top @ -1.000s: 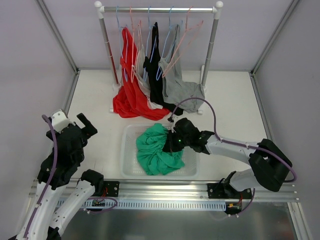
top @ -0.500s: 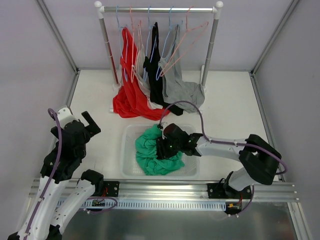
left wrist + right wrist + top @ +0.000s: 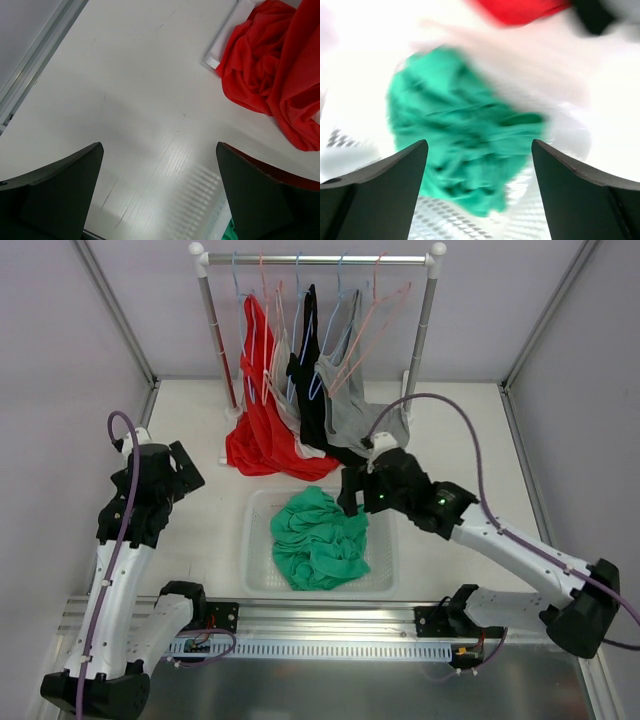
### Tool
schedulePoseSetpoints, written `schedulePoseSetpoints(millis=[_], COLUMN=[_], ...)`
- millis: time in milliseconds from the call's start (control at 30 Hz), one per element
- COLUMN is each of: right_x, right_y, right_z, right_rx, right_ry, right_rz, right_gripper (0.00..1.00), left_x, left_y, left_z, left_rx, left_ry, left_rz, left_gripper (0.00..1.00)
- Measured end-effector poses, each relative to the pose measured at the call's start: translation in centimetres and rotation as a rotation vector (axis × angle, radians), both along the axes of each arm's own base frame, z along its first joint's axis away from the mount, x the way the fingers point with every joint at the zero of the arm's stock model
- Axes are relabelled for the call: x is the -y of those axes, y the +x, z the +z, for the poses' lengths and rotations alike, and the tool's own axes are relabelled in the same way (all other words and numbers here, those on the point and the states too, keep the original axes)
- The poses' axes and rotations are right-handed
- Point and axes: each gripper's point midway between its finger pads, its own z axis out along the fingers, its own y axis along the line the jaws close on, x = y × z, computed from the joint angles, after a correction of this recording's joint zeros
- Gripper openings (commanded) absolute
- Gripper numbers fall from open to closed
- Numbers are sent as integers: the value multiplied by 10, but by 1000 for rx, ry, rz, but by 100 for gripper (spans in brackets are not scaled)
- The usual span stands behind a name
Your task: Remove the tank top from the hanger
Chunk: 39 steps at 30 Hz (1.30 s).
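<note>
Tank top (image 3: pixel 320 542) lies crumpled in white basket (image 3: pixel 258 575) on table (image 3: pixel 470 440). Right end effector (image 3: pixel 350 498) hovers over its far edge, jaws apart, gripping nothing. Left end effector (image 3: pixel 182 468) spread wide above table, holding nothing. Hanger (image 3: pixel 365 340) on rail (image 3: pixel 320 258).

Pale grey walls (image 3: pixel 60 360); white tabletop (image 3: pixel 460 440); aluminium corner posts (image 3: pixel 115 310); clothes rail (image 3: pixel 320 259) behind

No text, label, brand, number or sign can be read in any of the three views. The right wrist view is motion-blurred, so nothing there could be made out either.
</note>
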Motion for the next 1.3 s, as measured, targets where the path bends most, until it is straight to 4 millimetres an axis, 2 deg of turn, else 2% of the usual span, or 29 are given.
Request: schedulePoseSetpoints(millis=[100,233,333,467,600,767,1300], right_x=[55,136,194,238,255,265,268], right_y=[31,53,53,30,7,-10,-8], right_z=[27,65,85,83,66,41,44], right_rx=[92,203,258,263,237,189,204], right_ry=[-37,-110,-181,-279,-333,-382,-387], right_rz=[-146,-344,-498,-616,-639,-643,-661], right_gripper=[98,100,99,99,99,99,100], left_x=[-2,2,4,0,0,6,15], left_y=[4,7,4,-6,-13,-9,-11], left_z=[2,7,12,18,8,1,-6], left_rx=[-15,-12,0,49,56,42,51], left_ry=[-13,-8,14,47,48,27,-1], left_rz=[-12,-73,-116,-123,-125,-160,-209], left_gripper=[99,99,99,99,99,99,99])
